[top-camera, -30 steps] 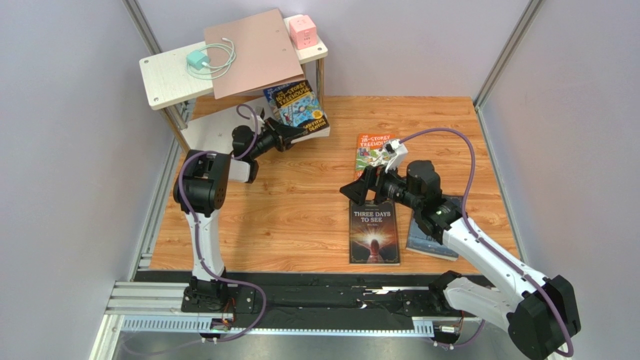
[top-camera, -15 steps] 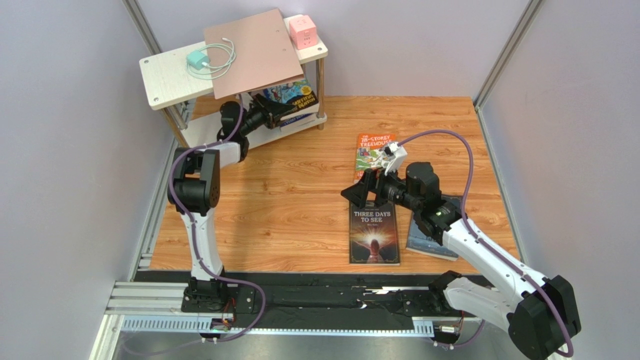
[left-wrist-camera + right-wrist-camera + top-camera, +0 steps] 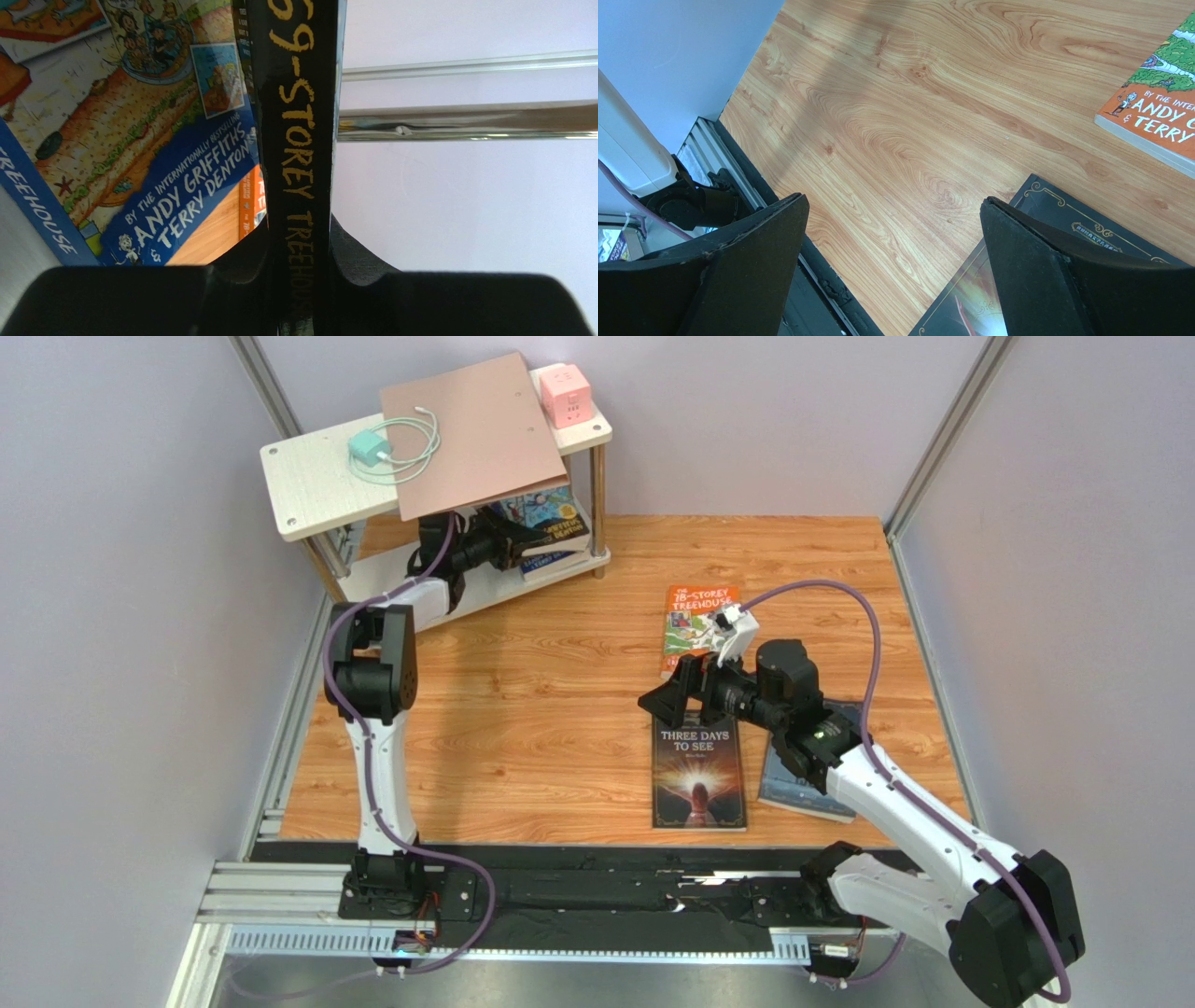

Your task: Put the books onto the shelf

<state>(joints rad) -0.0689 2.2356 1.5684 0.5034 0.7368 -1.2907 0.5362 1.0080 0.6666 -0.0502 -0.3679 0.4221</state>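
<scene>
My left gripper (image 3: 494,543) reaches under the top board of the shelf (image 3: 316,483), shut on a blue Treehouse book (image 3: 544,518). In the left wrist view its black spine (image 3: 298,140) stands clamped between the jaws. A second blue Treehouse book (image 3: 140,140) lies close beside it. On the floor are the orange Treehouse book (image 3: 697,623), the dark "Three Days to See" (image 3: 699,770) and a grey-blue book (image 3: 788,784) partly under the right arm. My right gripper (image 3: 673,697) hangs open over the dark book's (image 3: 962,304) top left corner, holding nothing.
A pinkish-brown board (image 3: 477,434), a pink cube (image 3: 564,395) and a teal charger with a white cable (image 3: 373,448) lie on the shelf's top board. Grey walls enclose the orange wood floor (image 3: 533,700). A slim metal leg (image 3: 598,497) stands right of the held book.
The left arm has carried the blue book from in front of the shelf back under the top board, into the lower tier. The right gripper has shifted only slightly.
</scene>
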